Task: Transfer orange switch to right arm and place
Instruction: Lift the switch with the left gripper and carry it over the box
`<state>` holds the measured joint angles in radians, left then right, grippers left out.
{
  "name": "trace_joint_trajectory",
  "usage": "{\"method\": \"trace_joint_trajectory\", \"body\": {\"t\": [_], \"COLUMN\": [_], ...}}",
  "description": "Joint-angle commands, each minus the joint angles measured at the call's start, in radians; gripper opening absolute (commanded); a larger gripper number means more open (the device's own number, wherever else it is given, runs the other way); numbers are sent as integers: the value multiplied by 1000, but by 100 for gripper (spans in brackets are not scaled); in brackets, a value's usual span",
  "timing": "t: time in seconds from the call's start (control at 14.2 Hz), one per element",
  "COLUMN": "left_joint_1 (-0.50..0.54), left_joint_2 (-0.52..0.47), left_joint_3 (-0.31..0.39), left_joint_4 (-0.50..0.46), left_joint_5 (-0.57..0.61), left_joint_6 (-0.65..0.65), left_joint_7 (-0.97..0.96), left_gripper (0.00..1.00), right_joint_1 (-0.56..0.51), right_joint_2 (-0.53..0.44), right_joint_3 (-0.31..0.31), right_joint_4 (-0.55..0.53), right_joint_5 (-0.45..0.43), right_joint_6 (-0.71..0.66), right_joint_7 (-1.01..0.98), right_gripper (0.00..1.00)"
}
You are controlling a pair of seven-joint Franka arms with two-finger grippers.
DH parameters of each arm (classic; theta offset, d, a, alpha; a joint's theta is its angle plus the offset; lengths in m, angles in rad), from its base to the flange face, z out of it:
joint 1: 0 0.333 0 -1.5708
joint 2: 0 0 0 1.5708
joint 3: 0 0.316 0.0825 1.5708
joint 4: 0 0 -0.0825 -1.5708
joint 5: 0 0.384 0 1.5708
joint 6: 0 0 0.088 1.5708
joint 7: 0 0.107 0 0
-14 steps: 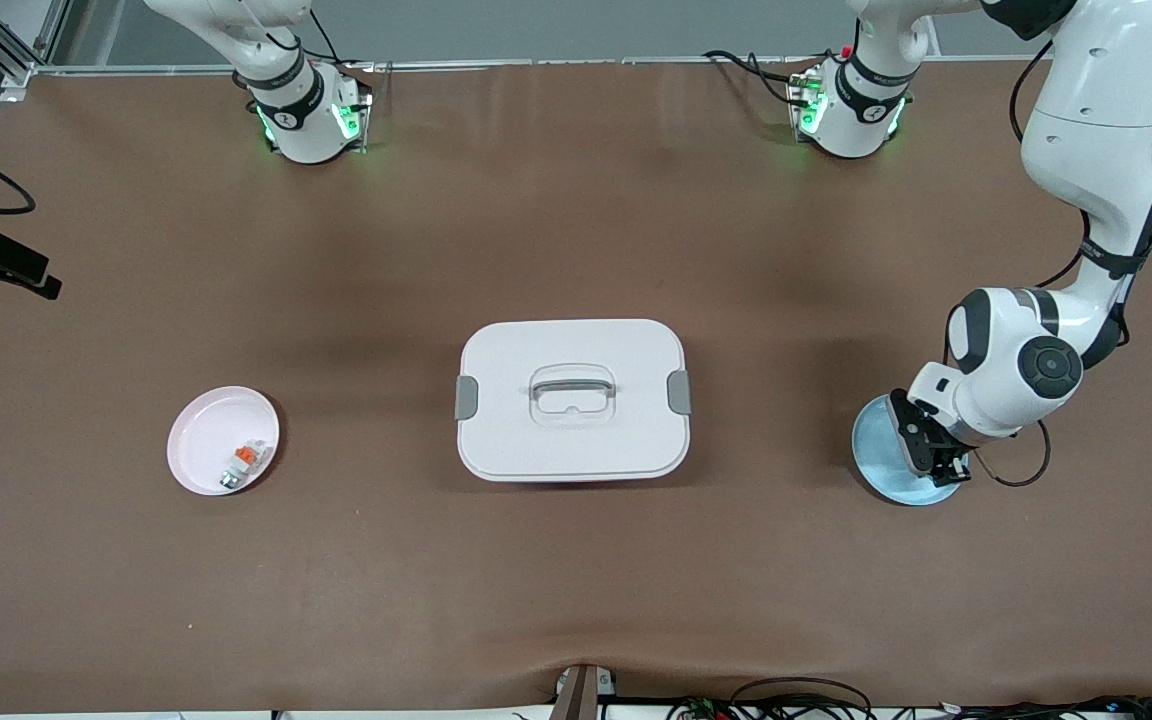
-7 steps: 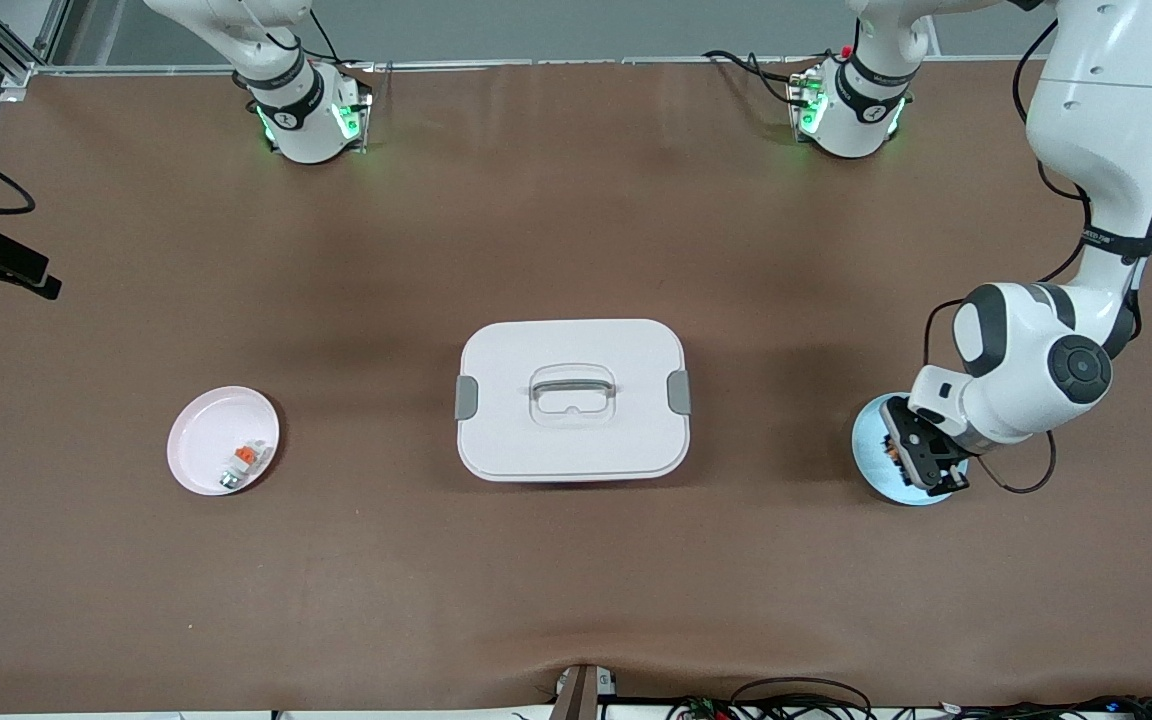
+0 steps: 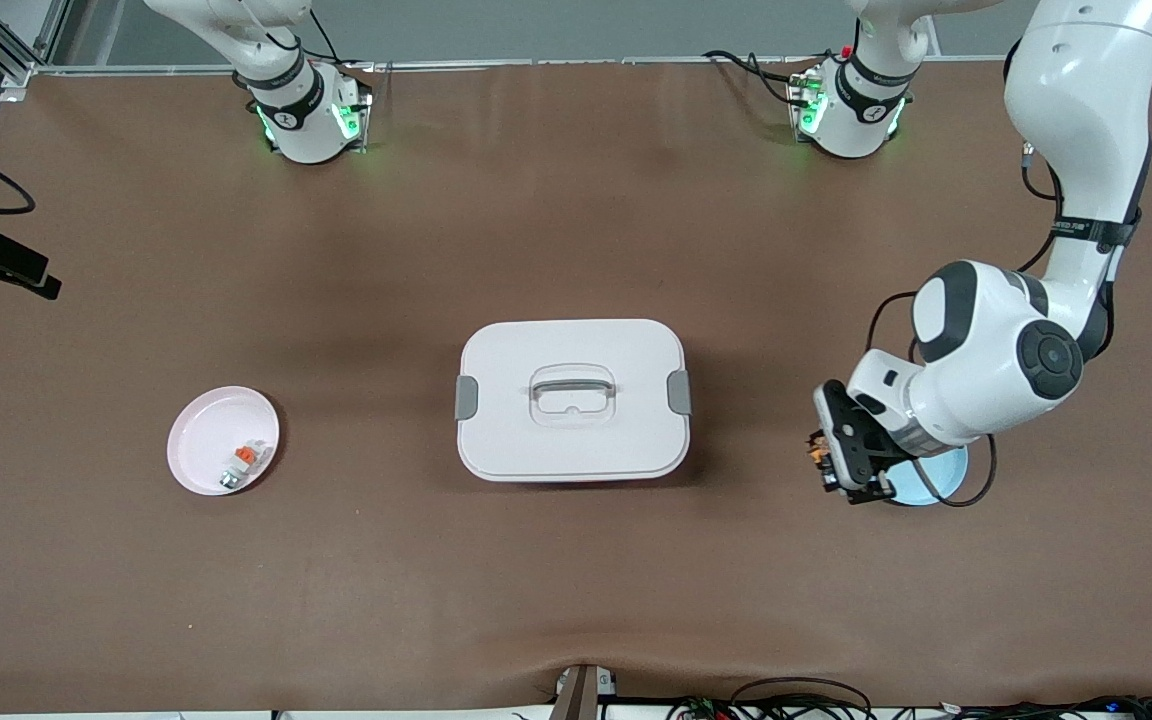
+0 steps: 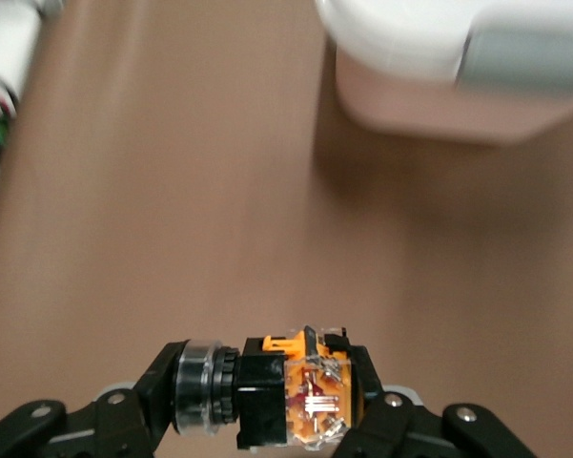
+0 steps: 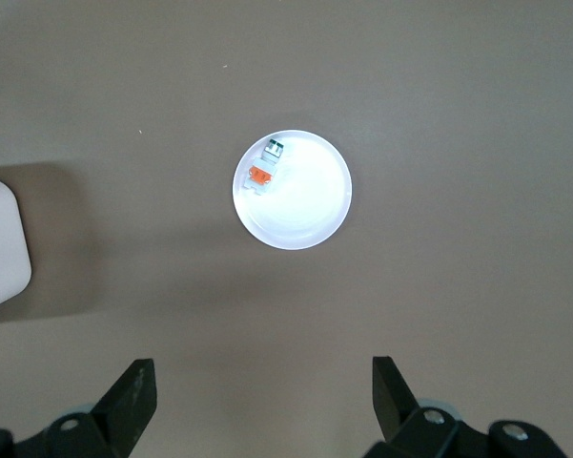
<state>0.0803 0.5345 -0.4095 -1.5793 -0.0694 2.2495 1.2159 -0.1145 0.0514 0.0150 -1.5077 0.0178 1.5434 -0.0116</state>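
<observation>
At the right arm's end of the worktop sits a pink dish holding a small white-and-orange piece with a silver end. The right hand hangs high above that dish with its two fingers spread wide and nothing between them; only the gripper, base and lower joints of the right arm show from the front camera, and it looks to be waiting.

In the middle stands a white lidded box with grey clips and a handle on top.

Toward the left arm's end, the left hand is up in the air over bare worktop between the box and a blue dish, just past the dish's rim. Its fingers are closed on the orange switch, which is carried clear of the worktop. In the left wrist view the switch lies crosswise between the fingers, its long axis running from one finger to the other, with the clear-ringed black end against one and the orange-marked end against the other.

The relation that matters: the switch is held at one end of the worktop while the empty receiving hand is well apart at the other, with the box between them. A handover will likely need both arms to meet over the middle, and the right hand would have to grip the switch's body across the part left exposed.
</observation>
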Motion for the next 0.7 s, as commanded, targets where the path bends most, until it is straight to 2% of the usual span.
{"method": "trace_joint_trajectory", "body": {"t": [0.0, 0.14, 0.42, 0.63], "left_joint_1": [10, -10, -33, -144], "left_joint_2": [-7, -5, 4, 8], "left_joint_3": [-101, -172, -323, -315], "left_joint_4": [70, 123, 156, 220], "left_joint_5": [-13, -13, -9, 0], "left_joint_6": [-66, -73, -71, -67], "left_joint_7": [-65, -93, -386, -502], "left_gripper": [0, 0, 0, 0], "right_joint_1": [-28, -28, -30, -34], "right_joint_2": [-1, -2, -1, 2], "right_joint_3": [17, 17, 17, 19], "right_joint_4": [9, 9, 9, 6], "right_joint_5": [-13, -13, -12, -9], "right_joint_6": [-9, -11, -16, -11], "right_joint_7": [6, 7, 6, -7], "right_gripper": [100, 100, 100, 100]}}
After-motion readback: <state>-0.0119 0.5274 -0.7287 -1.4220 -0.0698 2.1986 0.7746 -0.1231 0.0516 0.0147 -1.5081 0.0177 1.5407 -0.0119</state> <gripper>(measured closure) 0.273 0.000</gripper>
